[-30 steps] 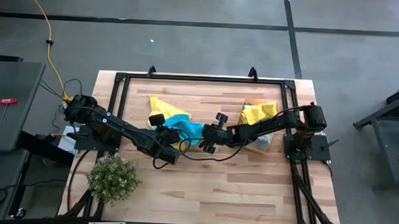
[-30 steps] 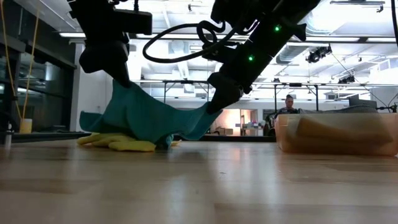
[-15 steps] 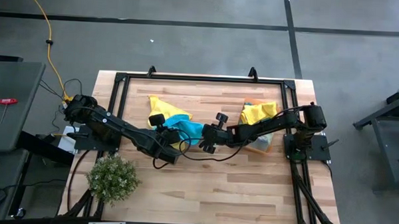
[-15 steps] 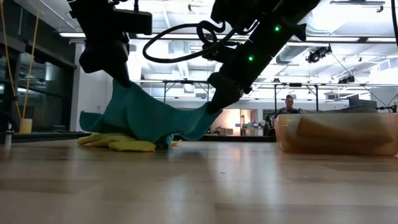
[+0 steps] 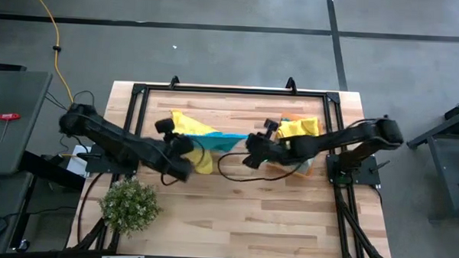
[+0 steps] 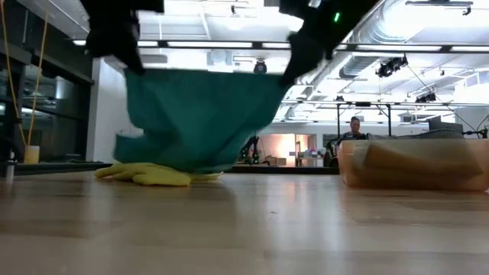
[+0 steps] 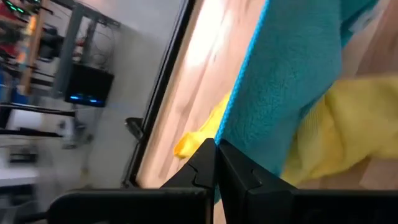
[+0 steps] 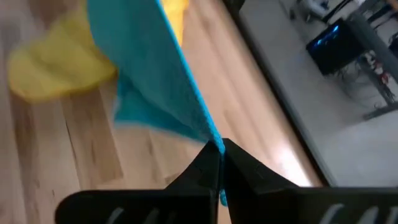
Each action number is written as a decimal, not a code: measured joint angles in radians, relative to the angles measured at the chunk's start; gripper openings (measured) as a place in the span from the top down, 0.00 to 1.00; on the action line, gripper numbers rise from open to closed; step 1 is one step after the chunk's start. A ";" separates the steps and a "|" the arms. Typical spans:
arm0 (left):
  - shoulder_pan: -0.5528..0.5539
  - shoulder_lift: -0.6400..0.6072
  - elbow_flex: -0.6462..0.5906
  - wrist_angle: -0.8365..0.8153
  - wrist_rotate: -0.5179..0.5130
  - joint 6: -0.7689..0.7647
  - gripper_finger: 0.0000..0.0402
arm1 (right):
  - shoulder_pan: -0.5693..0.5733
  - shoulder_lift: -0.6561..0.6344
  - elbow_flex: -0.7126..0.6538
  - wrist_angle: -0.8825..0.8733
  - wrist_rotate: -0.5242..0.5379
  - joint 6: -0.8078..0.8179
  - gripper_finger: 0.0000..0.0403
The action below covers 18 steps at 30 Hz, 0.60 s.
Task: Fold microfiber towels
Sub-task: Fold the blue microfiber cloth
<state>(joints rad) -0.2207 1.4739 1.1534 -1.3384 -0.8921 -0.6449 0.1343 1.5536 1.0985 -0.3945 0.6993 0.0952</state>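
While both grippers (image 5: 184,145) (image 5: 252,143) pinch the teal towel (image 6: 195,114) taut, a yellow towel (image 6: 149,175) lies beneath; orange bin (image 6: 412,163) right, plant (image 5: 127,205) near-left.

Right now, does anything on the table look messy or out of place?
Yes. A yellow towel lies crumpled on the table under the teal towel that the left gripper and right gripper hold stretched between them.

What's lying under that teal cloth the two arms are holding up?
A yellow towel lies on the table beneath the hanging teal towel. Part of it sits behind the teal towel, so its full shape is hidden.
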 joint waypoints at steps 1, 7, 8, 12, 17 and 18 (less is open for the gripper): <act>0.013 -0.026 0.008 0.006 0.005 0.010 1.00 | 0.000 -0.034 0.001 -0.009 0.000 -0.007 1.00; 0.106 -0.129 0.116 0.018 -0.002 0.124 1.00 | -0.005 -0.205 0.002 -0.014 -0.013 -0.072 1.00; 0.126 -0.138 0.135 0.019 -0.001 0.155 1.00 | -0.010 -0.226 0.002 -0.011 -0.018 -0.086 1.00; 0.213 -0.147 0.221 0.021 0.003 0.262 1.00 | -0.045 -0.292 0.002 0.007 -0.038 -0.120 1.00; 0.324 -0.147 0.258 0.081 0.007 0.436 1.00 | -0.133 -0.315 0.002 0.010 -0.095 -0.130 1.00; 0.347 -0.146 0.255 0.105 0.007 0.471 1.00 | -0.156 -0.315 0.001 0.011 -0.106 -0.142 1.00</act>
<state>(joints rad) 0.1259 1.3277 1.4080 -1.2333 -0.8851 -0.1743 -0.0220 1.2386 1.0995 -0.3840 0.5935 -0.0468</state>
